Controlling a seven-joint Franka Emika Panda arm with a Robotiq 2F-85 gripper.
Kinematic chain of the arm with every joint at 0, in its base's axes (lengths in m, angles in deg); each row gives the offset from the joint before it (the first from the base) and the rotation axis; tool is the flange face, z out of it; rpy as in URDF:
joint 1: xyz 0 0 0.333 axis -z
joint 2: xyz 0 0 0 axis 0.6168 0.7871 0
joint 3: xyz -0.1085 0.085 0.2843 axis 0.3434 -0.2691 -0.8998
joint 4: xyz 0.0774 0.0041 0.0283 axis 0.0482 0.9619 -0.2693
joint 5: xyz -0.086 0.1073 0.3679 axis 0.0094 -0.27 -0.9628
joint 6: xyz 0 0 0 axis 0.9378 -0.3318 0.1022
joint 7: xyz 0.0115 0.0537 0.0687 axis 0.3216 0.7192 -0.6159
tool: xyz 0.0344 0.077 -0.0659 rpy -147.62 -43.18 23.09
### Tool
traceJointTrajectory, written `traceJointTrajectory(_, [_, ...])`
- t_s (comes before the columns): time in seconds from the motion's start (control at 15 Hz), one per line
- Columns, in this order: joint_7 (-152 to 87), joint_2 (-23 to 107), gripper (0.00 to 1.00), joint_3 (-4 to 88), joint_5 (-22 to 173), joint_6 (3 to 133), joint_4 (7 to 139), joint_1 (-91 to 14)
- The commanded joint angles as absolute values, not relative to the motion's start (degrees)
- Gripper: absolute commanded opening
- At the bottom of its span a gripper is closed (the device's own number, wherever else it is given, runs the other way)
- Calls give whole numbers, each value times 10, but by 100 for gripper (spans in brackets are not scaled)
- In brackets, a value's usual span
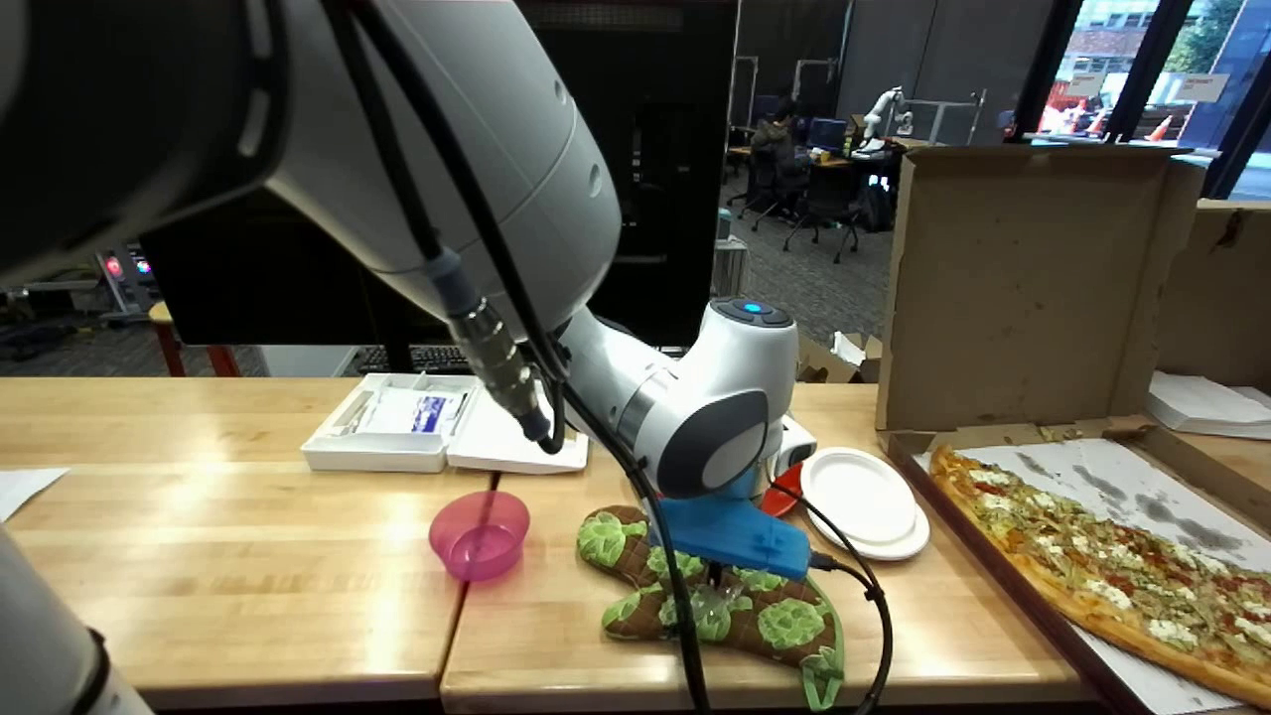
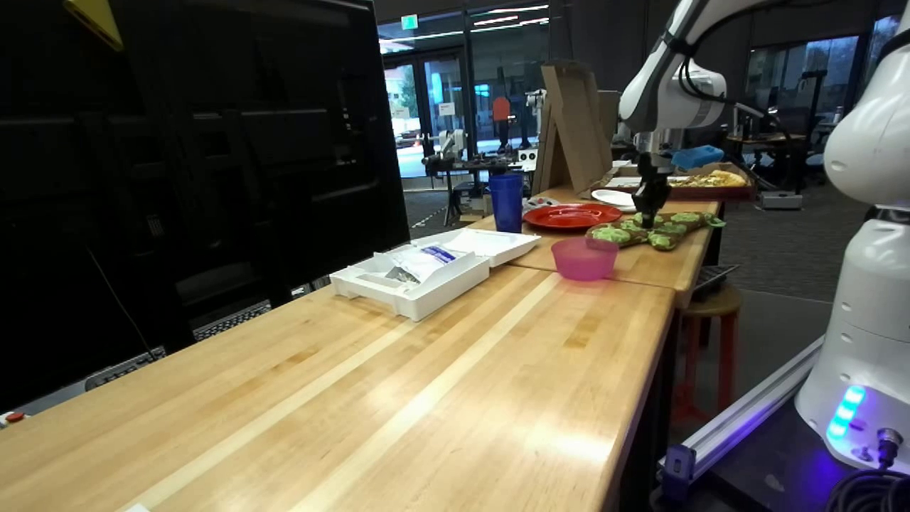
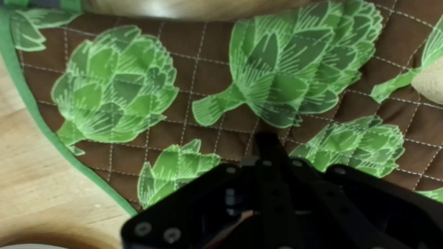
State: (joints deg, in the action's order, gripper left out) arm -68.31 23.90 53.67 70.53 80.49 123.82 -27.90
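A brown quilted oven mitt (image 1: 784,628) with green artichoke prints and green trim lies on the wooden table. It also shows in an exterior view (image 2: 667,229) and fills most of the wrist view (image 3: 211,76). My black gripper (image 3: 268,138) points down over the middle of the mitt, its fingers together with no gap seen. In an exterior view the gripper (image 2: 648,219) has its tips at or just above the cloth; I cannot tell whether they touch. No cloth is seen pinched between them. A shiny clear patch (image 1: 711,604) shows below the gripper; what it is is unclear.
A pink translucent bowl (image 1: 480,536) stands beside the mitt. An open white box (image 1: 377,452) holds a packet. A red plate (image 2: 572,215), a blue cup (image 2: 506,203) and white plates (image 1: 862,497) are behind. An open pizza box (image 1: 1028,288) with pizza (image 1: 1112,576) is at one end.
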Motion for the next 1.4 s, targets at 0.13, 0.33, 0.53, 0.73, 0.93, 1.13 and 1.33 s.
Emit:
traceJointTrajectory(0.13, [-688,257,0,548,701,790,1212,-242])
traceJointTrajectory(0.33, [-693,255,0,558,696,789,1205,-223])
traceJointTrajectory(0.53, [-698,254,0,564,685,791,1200,-211])
traceJointTrajectory(0.73, [-701,252,0,565,675,796,1200,-208])
traceJointTrajectory(0.93, [-708,243,0,563,660,798,1201,-210])
traceJointTrajectory(1.13, [-711,226,0,563,659,797,1205,-210])
traceJointTrajectory(1.33, [-711,196,0,565,665,800,1220,-211])
